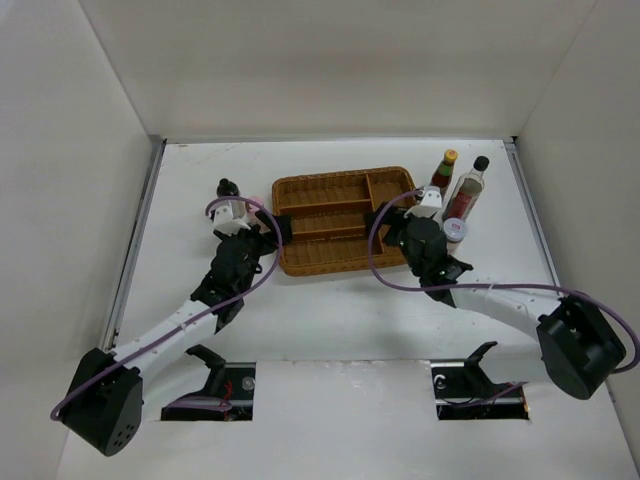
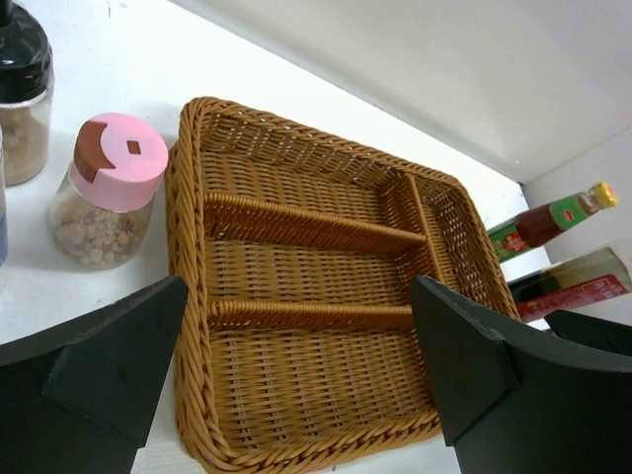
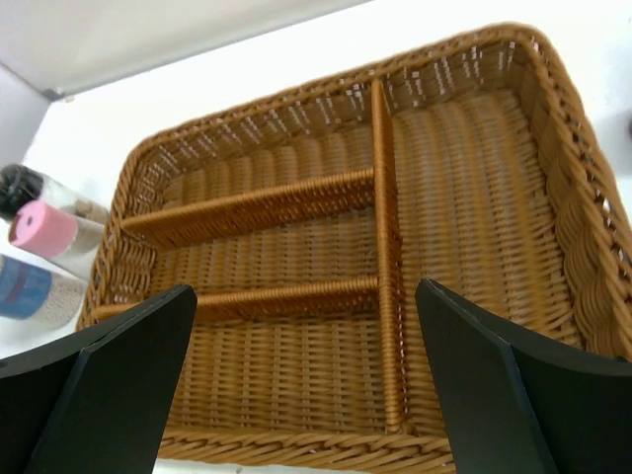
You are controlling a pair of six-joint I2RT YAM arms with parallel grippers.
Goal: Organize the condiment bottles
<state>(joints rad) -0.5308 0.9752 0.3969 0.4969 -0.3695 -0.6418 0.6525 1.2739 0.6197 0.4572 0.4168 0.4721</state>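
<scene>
left hand (image 1: 272, 230) and right hand (image 1: 385, 222) gape, holding nothing, at opposite ends of the brown wicker divided tray (image 1: 290, 182); pink-capped glass jar (image 2: 107, 188) stands upright just left of the left hand, yellow-capped green-labelled bottle (image 1: 444, 170) right of the right hand; each arm nearest its own.

Wicker tray (image 2: 296, 375): woven brown cane; rough, ribbed weave; slight sheen on the dividers and rim.
Pink-capped jar (image 2: 107, 193): cap of smooth matt pink plastic with a brown flap; body clear and glossy, glass or plastic not determinable.
Black-capped jar (image 2: 22, 94): cap of glossy black plastic; body clear.
Yellow-capped bottle (image 2: 553, 222): smooth yellow cap; clear body; glossy green and red label.
Tall clear bottle (image 1: 468, 190): transparent body, black cap, red label; finish too small to judge.
Left gripper fingers (image 2: 109, 375): matt black, smooth, plastic in look.
Right gripper fingers (image 3: 109, 385): same matt black finish.
Table (image 1: 330, 320): white, smooth, matt.
</scene>
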